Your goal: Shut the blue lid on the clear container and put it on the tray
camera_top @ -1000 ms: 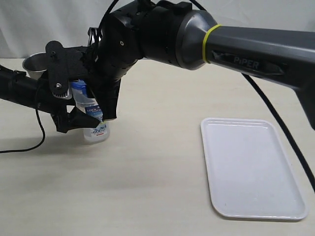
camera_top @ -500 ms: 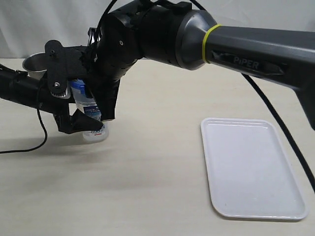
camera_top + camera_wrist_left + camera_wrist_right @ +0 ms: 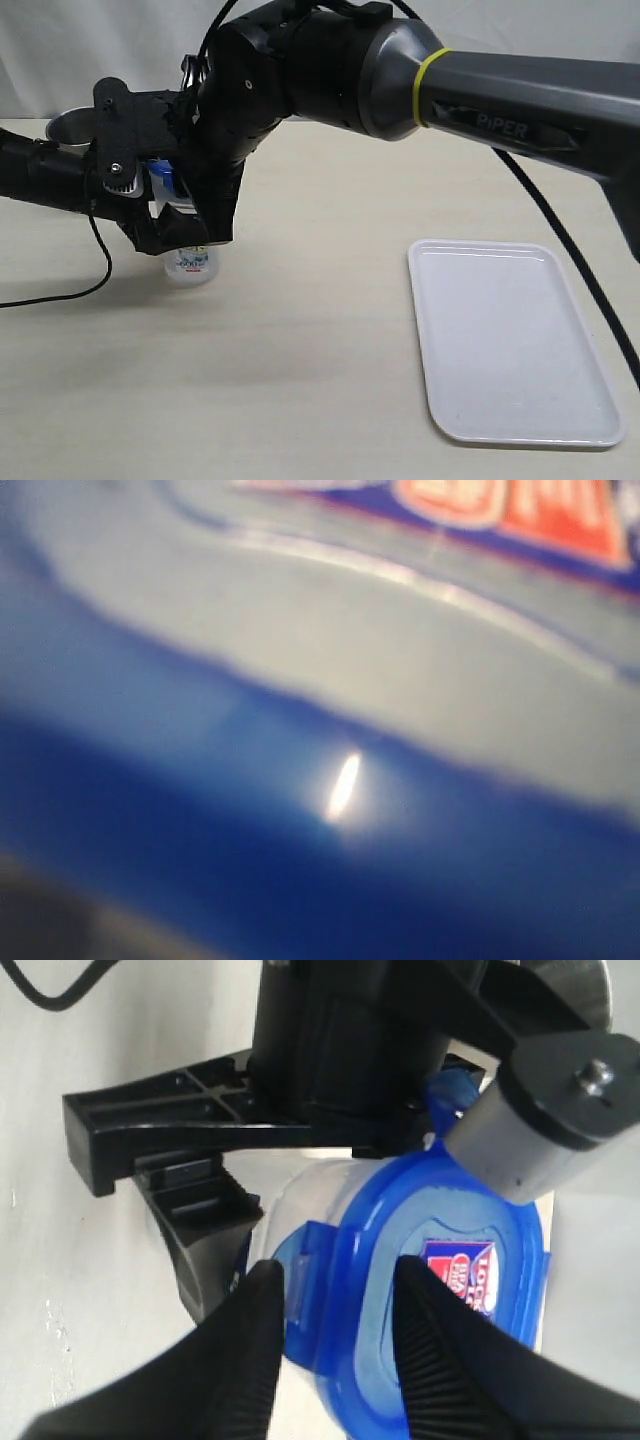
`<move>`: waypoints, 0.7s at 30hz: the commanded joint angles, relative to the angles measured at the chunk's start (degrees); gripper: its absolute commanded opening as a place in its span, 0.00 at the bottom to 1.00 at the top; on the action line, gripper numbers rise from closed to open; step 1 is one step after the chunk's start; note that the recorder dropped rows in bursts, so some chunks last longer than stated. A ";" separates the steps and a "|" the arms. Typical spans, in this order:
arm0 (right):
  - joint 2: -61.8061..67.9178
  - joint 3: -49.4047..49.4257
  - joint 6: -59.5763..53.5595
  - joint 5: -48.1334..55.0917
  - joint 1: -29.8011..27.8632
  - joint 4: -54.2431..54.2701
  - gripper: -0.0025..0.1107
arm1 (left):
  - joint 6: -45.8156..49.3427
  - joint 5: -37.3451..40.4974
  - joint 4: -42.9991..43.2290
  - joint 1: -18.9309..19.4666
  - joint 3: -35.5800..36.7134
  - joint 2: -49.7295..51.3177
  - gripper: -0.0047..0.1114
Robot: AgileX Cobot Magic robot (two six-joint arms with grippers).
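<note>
Lid on container, both sets of fingers around it

The blue lid sits on top of the container, directly under the right fingers. These two ribbed fingers stand apart over the lid's tabbed edge. One is past the rim and the other is over the lid's top near the sticker. I cannot tell whether they touch the lid or pinch its edge between them.

The container stands upright with its base on the table, between the left fingers, which reach in from the side at body height. One left finger lies just beside the clear wall and the other is hidden, so I cannot tell whether they clamp it. The left wrist view shows only a blurred blue surface with red-and-white print, very close.

A steel cup stands behind the left fingers. The tray lies well apart from both sets of fingers, on the right fingers' side.
</note>
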 commanded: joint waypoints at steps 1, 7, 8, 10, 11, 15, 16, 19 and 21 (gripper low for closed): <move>5.39 3.43 0.17 13.10 0.07 3.54 0.24 | 1.37 1.26 -2.03 -0.68 -0.16 -0.39 0.47; 5.12 3.43 0.45 13.62 0.07 2.82 0.24 | 1.37 0.58 1.88 -0.68 -0.16 -0.39 0.04; 4.92 3.43 0.70 13.78 0.07 2.68 0.24 | 1.37 0.09 1.96 -0.68 -0.16 -0.39 0.04; 4.28 3.43 0.83 13.78 0.07 2.68 0.24 | 1.37 -0.73 1.96 -0.68 -0.16 -0.39 0.04; 3.63 3.43 0.83 13.78 0.07 2.68 0.24 | 1.37 -0.98 2.11 -0.68 -0.16 -0.39 0.04; -1.11 3.43 3.44 13.44 -0.17 2.68 0.31 | 1.37 -1.61 5.06 -0.68 -0.16 -0.39 0.04; -1.85 3.43 3.85 13.44 -0.17 2.68 0.35 | 1.37 -1.88 5.15 -0.68 -0.16 -0.39 0.04; -3.76 3.43 3.84 14.94 -0.17 2.85 0.44 | 1.37 -1.76 5.15 -0.68 -0.16 -0.39 0.04; -4.85 3.43 4.97 15.07 -0.27 1.61 0.45 | 1.37 -1.37 5.67 -0.68 -0.16 -0.39 0.04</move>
